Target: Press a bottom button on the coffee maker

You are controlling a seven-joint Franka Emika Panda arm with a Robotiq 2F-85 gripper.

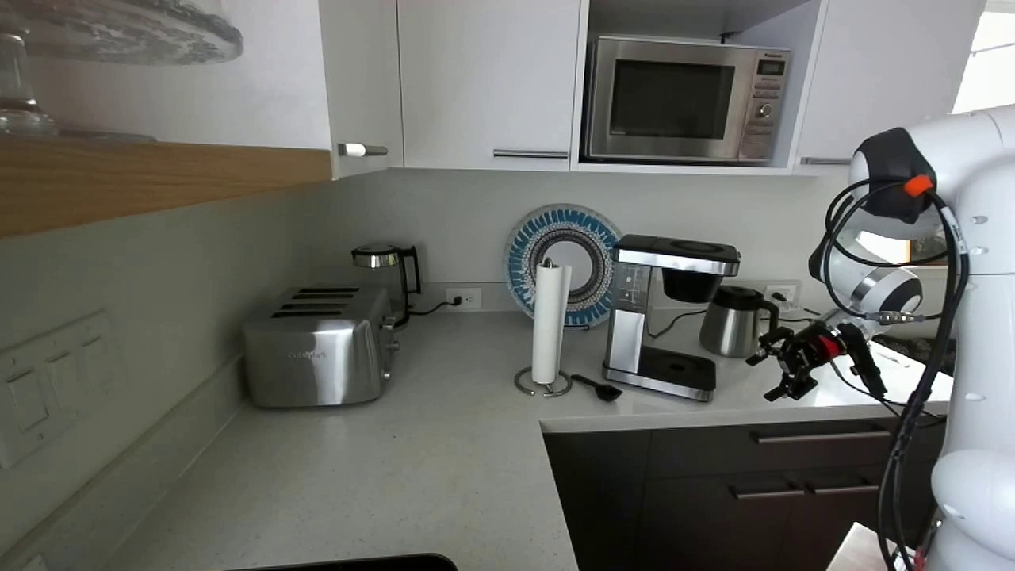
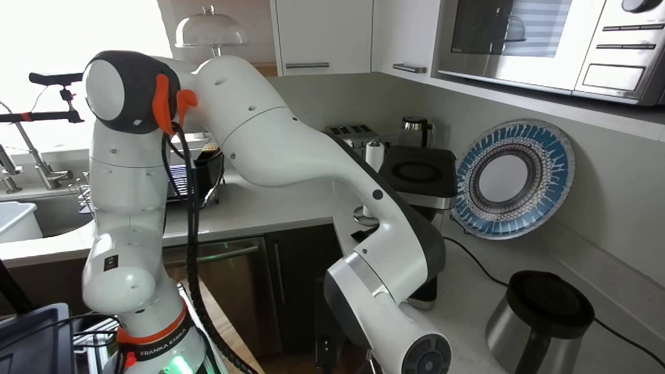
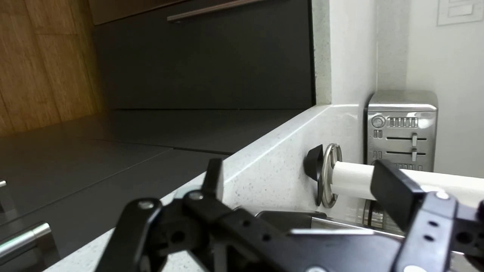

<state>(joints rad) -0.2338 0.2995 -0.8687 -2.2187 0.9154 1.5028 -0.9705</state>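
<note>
The coffee maker stands on the counter, boxy and black with a silver top band and a flat dark tray base. In an exterior view its black top shows, and my arm hides much of its body. In the wrist view its dark base lies partly behind my fingers. I cannot make out any buttons. My gripper is to the right of the coffee maker near the counter's front edge, apart from it, tilted downward. In the wrist view the fingers of the gripper are spread wide with nothing between them.
The paper-towel roll and a black scoop stand beside the coffee maker. A steel carafe is behind my gripper. The toaster is at the left. A decorated plate leans on the wall. The microwave hangs above.
</note>
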